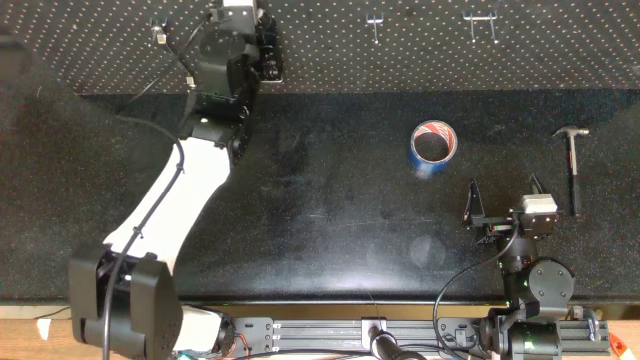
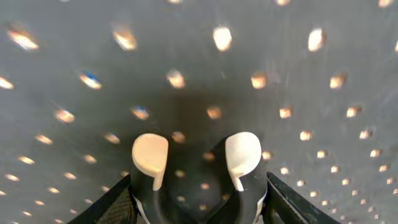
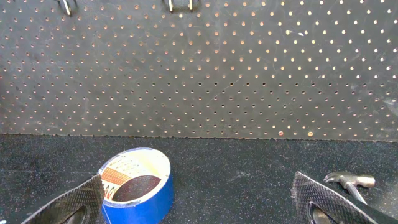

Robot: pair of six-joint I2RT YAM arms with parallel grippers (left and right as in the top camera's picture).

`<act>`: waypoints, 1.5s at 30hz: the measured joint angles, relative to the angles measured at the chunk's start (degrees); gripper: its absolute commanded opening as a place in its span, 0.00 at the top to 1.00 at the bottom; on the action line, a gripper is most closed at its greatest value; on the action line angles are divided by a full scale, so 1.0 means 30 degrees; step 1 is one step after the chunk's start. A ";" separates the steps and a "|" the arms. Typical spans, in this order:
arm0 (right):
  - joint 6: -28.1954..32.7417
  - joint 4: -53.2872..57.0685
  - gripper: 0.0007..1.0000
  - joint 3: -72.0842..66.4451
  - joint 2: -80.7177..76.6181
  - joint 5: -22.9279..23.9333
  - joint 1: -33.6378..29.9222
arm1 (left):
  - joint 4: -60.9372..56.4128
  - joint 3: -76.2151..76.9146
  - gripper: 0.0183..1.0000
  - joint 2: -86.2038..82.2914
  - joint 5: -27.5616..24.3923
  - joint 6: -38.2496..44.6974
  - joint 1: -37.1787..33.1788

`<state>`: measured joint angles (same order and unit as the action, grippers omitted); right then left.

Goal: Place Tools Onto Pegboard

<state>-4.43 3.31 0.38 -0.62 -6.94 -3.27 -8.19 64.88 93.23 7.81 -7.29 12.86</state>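
My left pincer (image 2: 196, 158) holds a black tool: its two pale tips (image 2: 150, 155) stand apart between the dark fingers, and they sit almost against the pegboard (image 2: 280, 56), at its far-left part in the top view. That closeness is my first worry. Any push forward or sideways swing from here could scrape the tool on the board, so I would back straight off before turning.

My right pincer (image 3: 202, 200) is released, spread wide, low over the table (image 1: 320, 200) near its own base. It faces the board with the blue tape roll (image 3: 135, 186) ahead on one side and the hammer (image 1: 573, 165) ahead on the other. Both tools lie on the table, not yet hung, so I judge most of the task is still to do.

The metal hooks (image 1: 482, 22) are on the board's left part, right at the left arm's gripper, and on its right part, where nothing blocks the way to them.

The hammer looks head-heavy. Gripped far down the handle, it could tip or slip in the pincer. Its head would also have to settle across the hook, or it would drop.

The tape roll stands on its flat face with its hole upward. It would have to be turned so the hole faces the board, and a poor pinch on its wall could let it roll away.
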 measured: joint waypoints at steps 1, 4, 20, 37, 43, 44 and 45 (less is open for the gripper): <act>0.0000 0.0000 0.02 0.0000 0.0000 0.0000 0.0000 | 0.0219 0.0015 0.49 0.0095 -0.0022 0.0000 0.0036; 0.0000 0.0000 0.02 0.0000 0.0000 0.0000 0.0000 | 0.0699 0.0029 0.11 0.0335 -0.0095 0.0080 0.0124; 0.0000 -0.0007 0.02 0.0000 0.0000 0.0000 0.0000 | 0.4605 0.0124 0.00 -0.2382 -0.0627 0.0007 -0.1049; 0.0000 -0.0007 0.02 0.0000 0.0000 0.0000 0.0000 | -0.2011 -1.2677 0.00 -1.4134 -0.3111 -0.0007 -0.5967; 0.0000 0.0007 0.02 0.0000 0.0000 0.0000 0.0000 | -0.2004 -1.6174 0.00 -1.8600 -0.3789 0.0000 -0.7096; 0.0000 -0.0007 0.02 0.0000 0.0000 0.0000 0.0000 | -0.2018 -1.6640 0.00 -1.9322 -0.3825 0.0000 -0.7096; 0.0000 -0.0007 0.02 0.0000 0.0000 0.0000 0.0000 | -0.2018 -1.7435 0.00 -2.0531 -0.3861 0.0000 -0.7096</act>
<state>-4.43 3.29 0.38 -0.62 -6.94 -3.27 -14.24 12.58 31.64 -3.77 -7.29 -8.43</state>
